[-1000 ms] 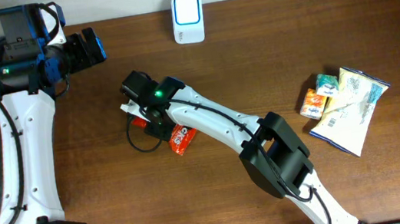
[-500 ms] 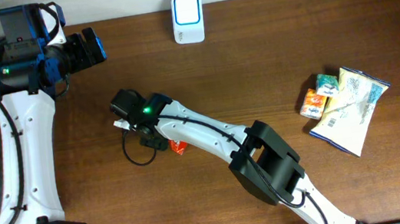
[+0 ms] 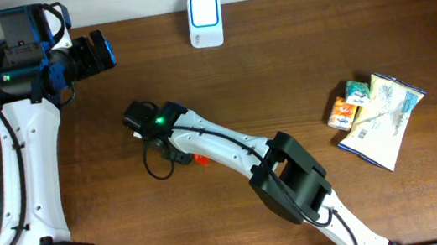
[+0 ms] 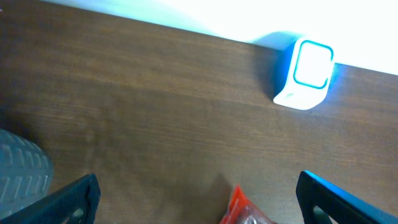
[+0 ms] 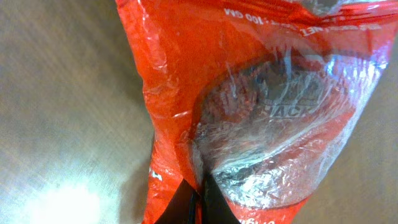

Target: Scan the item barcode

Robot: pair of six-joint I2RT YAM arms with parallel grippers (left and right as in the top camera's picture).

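Right gripper is clamped on the middle of the red snack packet, with the bag fanning out ahead of the jaws. Thin pinch (slippery film), so I'd lift slow, barcode toward the scanner. Left gripper gapes wide, empty.

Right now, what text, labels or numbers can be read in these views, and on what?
"100 GM": red packet, top edge, right wrist view.
"HACK": same packet, partial letters by its clear window, uncertain.
Other white print on it: cut off, unreadable.
Snack packets, overhead: print too small.
Scanner: no readable marking.
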